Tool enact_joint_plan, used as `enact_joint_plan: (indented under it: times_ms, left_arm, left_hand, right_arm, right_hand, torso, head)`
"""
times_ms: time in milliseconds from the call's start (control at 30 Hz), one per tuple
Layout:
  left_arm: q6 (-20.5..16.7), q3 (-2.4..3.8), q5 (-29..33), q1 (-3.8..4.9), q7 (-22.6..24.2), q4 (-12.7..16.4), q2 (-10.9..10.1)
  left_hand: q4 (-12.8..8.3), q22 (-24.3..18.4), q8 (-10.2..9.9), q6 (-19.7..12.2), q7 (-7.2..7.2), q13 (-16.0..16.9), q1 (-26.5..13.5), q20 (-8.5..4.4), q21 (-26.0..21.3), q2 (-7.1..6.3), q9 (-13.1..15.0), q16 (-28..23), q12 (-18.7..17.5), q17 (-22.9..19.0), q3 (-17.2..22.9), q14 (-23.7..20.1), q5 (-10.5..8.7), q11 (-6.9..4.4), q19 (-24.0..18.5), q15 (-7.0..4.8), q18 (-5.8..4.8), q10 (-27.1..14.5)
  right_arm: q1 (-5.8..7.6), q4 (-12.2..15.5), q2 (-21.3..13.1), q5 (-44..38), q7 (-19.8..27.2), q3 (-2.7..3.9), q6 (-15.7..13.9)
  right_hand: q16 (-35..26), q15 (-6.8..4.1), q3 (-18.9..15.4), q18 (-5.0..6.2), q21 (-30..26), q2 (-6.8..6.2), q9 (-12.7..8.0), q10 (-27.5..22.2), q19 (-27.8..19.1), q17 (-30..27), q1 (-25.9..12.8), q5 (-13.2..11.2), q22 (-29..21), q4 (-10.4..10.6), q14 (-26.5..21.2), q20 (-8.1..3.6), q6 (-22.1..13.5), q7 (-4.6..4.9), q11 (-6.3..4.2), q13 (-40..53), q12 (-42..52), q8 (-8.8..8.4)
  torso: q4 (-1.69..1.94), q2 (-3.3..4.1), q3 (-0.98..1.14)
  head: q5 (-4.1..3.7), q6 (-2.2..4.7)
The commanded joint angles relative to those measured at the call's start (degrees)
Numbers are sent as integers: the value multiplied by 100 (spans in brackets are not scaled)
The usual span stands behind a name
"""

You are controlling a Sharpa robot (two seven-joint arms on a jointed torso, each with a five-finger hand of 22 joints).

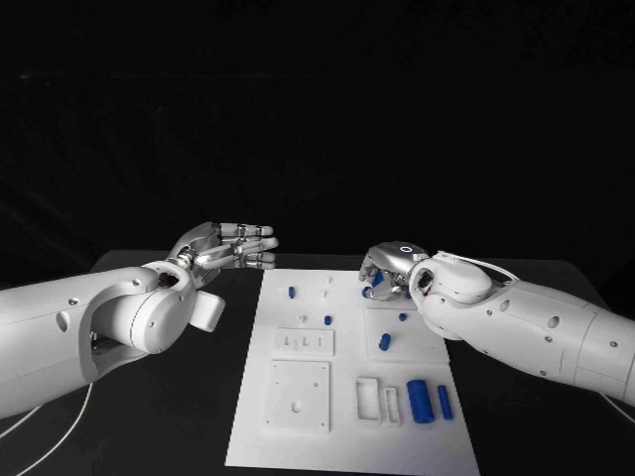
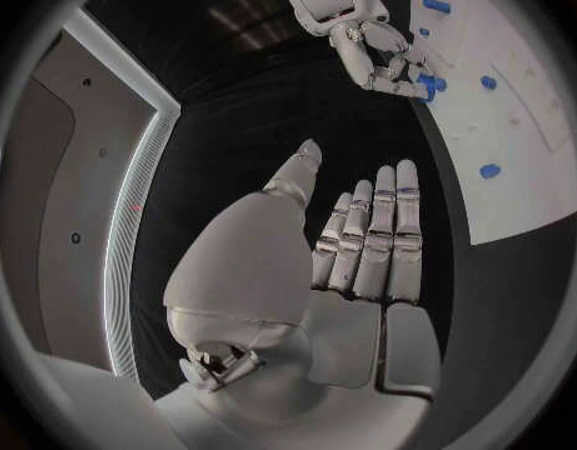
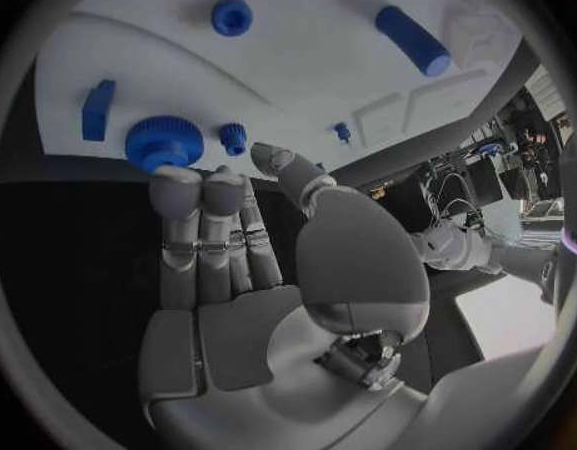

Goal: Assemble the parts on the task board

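Note:
The white task board (image 1: 349,436) lies in the middle of the black table. Small blue parts dot its far half, among them a peg (image 1: 385,341). Two blue cylinders (image 1: 421,401) lie near its right edge. My right hand (image 1: 392,266) hovers over the board's far right corner. Its fingertips (image 3: 176,182) touch a blue toothed wheel (image 3: 163,142), while the thumb stays apart from it. A smaller blue wheel (image 3: 234,136) and a blue block (image 3: 98,108) sit close by. My left hand (image 1: 232,244) floats open, fingers stretched out, left of the board's far left corner, holding nothing.
White raised fixtures (image 1: 299,395) sit on the board's near left half, with a slotted frame (image 1: 368,397) beside the cylinders. Black tabletop (image 1: 547,436) borders the board on both sides.

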Motion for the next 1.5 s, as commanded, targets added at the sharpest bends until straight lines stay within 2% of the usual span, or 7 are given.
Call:
enact_joint_plan:
  times_ms: [33,267,500,867,1067,1200,1500]
  left_arm:
    - [43,7,-55,33,4,28,-6]
    - [39,7,-67,47,-6,37,-11]
    - [38,5,-73,50,-20,-1,5]
    - [29,3,-75,50,-33,-32,15]
    - [28,3,-75,50,-34,-38,15]
    - [28,3,-75,50,-37,-43,16]
    - [23,3,-75,50,-42,-79,21]
  left_hand:
    - [40,-16,17,-52,0,7,16,15,34,-66,-8,-37,17,-5,8,-43,5,4,-7,-14,57,-31]
    - [66,-33,14,-60,0,8,19,16,37,-83,-9,-37,17,-5,14,-49,3,4,-7,-12,58,-34]
    - [90,-49,14,-61,3,8,17,17,40,-87,-9,-37,18,-5,19,-50,1,5,-6,-12,58,-33]
    - [86,-51,15,-61,3,8,27,16,42,-88,-9,-37,17,-5,22,-51,8,5,-5,-11,59,-34]
    - [84,-63,15,-57,0,7,30,18,47,-69,-9,-36,16,-5,20,-58,7,4,-6,-9,61,-34]
    - [84,-63,15,-57,0,7,30,18,47,-69,-9,-36,16,-5,20,-58,7,4,-6,-9,61,-34]
    - [68,-75,15,-51,1,7,41,18,58,-60,-9,-37,17,-5,15,-60,1,4,-5,-10,63,-33]
  right_arm:
    - [-8,-33,27,-234,-153,2,60]
    - [-19,-76,47,-293,-230,2,97]
    - [-27,-59,47,-313,-247,2,174]
    - [-44,-24,42,-367,-288,2,185]
    - [-54,-27,49,-335,-280,2,148]
    - [-57,-28,54,-311,-303,2,26]
    - [-60,97,26,-289,-451,3,-494]
  right_hand:
    - [-35,6,30,101,-45,-6,-2,47,31,7,-21,-32,13,2,41,-1,54,-2,5,-2,22,7]
    - [-43,1,65,91,-130,-11,-1,71,59,14,-24,-106,116,9,46,-5,95,1,1,-4,16,5]
    - [-45,-24,83,78,-146,36,12,199,86,22,21,-227,214,3,47,-23,187,-23,-41,5,60,9]
    - [-48,-121,184,-49,-54,200,120,651,106,40,118,-569,432,10,56,-115,587,-135,-203,56,95,11]
    - [-57,-144,195,-83,-72,232,154,741,111,51,117,-634,492,23,58,-145,647,-152,-232,82,42,8]
    - [-69,-173,174,-110,-96,296,201,841,126,59,107,-663,548,61,65,-169,740,-178,-279,129,34,13]
    - [-126,-235,396,-161,-183,294,375,991,142,58,100,-628,617,5,75,-238,962,-235,-355,309,99,12]
  torso:
    - [24,51,1]
    - [17,88,2]
    - [26,113,6]
    - [33,132,1]
    - [40,144,-4]
    - [39,149,-6]
    - [41,157,-8]
  head:
    - [1,10]
    - [1,1]
    - [62,3]
    - [13,-17]
    - [9,-12]
    - [23,-16]
    - [28,-17]
